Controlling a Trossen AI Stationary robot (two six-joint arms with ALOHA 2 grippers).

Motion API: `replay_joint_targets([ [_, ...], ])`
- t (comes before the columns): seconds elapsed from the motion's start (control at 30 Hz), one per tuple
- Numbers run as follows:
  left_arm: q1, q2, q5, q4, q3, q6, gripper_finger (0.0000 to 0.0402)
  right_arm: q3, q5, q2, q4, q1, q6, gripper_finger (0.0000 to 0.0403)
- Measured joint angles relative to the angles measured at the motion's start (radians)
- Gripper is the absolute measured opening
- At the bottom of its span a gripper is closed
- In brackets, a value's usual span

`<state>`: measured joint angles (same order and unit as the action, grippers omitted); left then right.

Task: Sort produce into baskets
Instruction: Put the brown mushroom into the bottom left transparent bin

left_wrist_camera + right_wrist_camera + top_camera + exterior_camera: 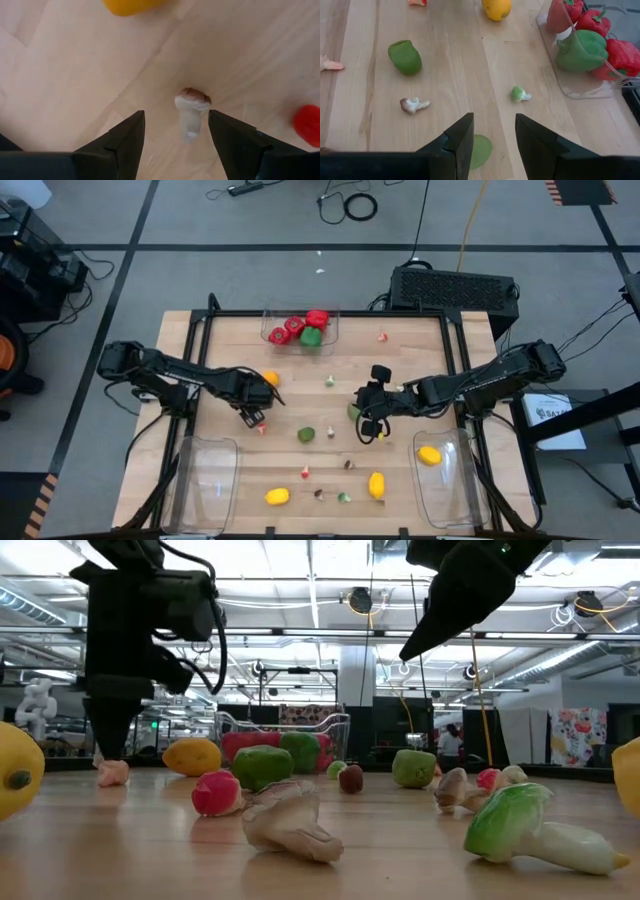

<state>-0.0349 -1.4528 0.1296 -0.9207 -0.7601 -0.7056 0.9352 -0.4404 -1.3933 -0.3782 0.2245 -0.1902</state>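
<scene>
- At the far edge of the tabletop (430,340), one clear basket (300,332) already holds red peppers (304,322) and a green pepper (311,337); this looks like the only basket close to filled.
- Near the right front corner, a second basket (445,478) holds a single lemon (429,455), while the left front basket (206,482) appears to hold nothing.
- Most produce is unsorted by my reading: two lemons (277,496) near the front edge, an orange-yellow fruit (270,378) by the left arm, a green lime (306,434) mid-table, and scattered small bits.
- Left pincer (256,420) hangs low left of centre, fingers spread around a small white-stemmed mushroom piece (192,112) without touching it. I judge a pick is about to happen.
- Right pincer (366,420) sits right of centre, fingers (457,140) spread and holding nothing, above a green piece (480,150) that lies between them.
- From the left wrist view alone comes the mushroom framed between the fingers; overhead it is hidden under the left arm.
- From the right wrist view alone, a tiny green-and-white sprout (520,93) reads clearly.
- From the low view, the pieces' heights and shapes show, which the overhead view flattens, but the front baskets do not.
</scene>
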Motion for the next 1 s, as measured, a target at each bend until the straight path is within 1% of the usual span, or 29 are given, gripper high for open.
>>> replay_joint_targets([
  [0.17, 0.0, -0.033, -0.024, 0.0, 0.0, 0.014, 0.0224, 0.0, 0.0, 0.0, 0.0, 0.0, 0.0, 0.0137],
  [0.4, 0.0, -0.034, -0.024, 0.0, 0.0, 0.058, 0.0221, 0.0, 0.0, 0.0, 0.0, 0.0, 0.0, 0.0137],
  [0.5, 0.0, -0.034, -0.024, 0.001, 0.0, 0.064, 0.021, 0.0, 0.0, 0.0, 0.0, 0.0, 0.0, 0.0137],
  [0.8, 0.0, -0.034, -0.024, 0.033, 0.0, 0.065, 0.016, 0.0, 0.0, 0.0, 0.0, 0.0, 0.0, 0.0137],
  [1.0, 0.0, -0.034, -0.024, 0.029, -0.001, 0.069, 0.0148, 0.0, 0.0, 0.0, 0.0, 0.0, 0.0, 0.0137],
])
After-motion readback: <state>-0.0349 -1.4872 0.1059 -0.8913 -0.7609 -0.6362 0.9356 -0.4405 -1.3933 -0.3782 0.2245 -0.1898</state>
